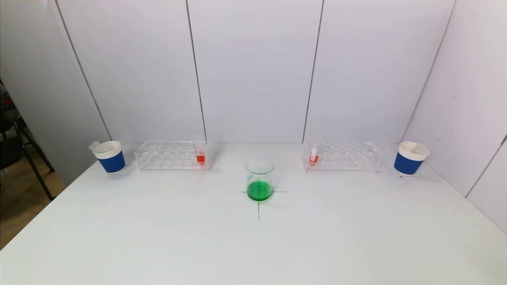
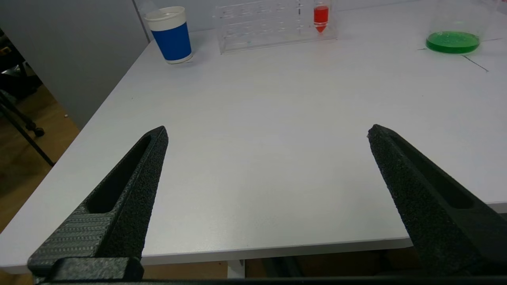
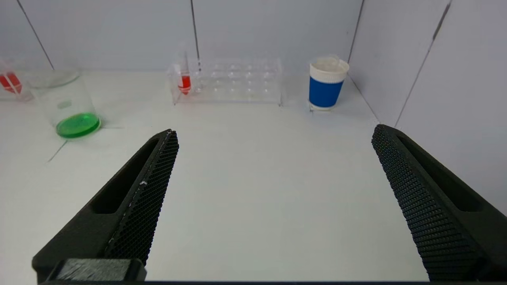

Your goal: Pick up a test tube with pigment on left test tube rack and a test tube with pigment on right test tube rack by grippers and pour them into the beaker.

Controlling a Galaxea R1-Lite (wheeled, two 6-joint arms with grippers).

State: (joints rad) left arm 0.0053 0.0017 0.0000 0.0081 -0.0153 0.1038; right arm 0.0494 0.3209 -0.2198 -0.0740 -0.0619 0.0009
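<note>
A glass beaker [image 1: 259,178] with green liquid stands at the table's middle on a drawn cross. The clear left rack [image 1: 170,155] holds a test tube with red pigment [image 1: 200,156] at its inner end. The clear right rack [image 1: 342,155] holds a test tube with red pigment [image 1: 313,155] at its inner end. Neither gripper shows in the head view. My left gripper [image 2: 267,132] is open and empty over the table's near edge, far from the left tube [image 2: 321,16]. My right gripper [image 3: 275,132] is open and empty, far from the right tube [image 3: 184,81].
A blue and white paper cup [image 1: 110,157] stands left of the left rack, another cup [image 1: 410,158] right of the right rack. Grey panel walls close the back and right. The table's left edge drops to a wooden floor with a black stand [image 1: 23,146].
</note>
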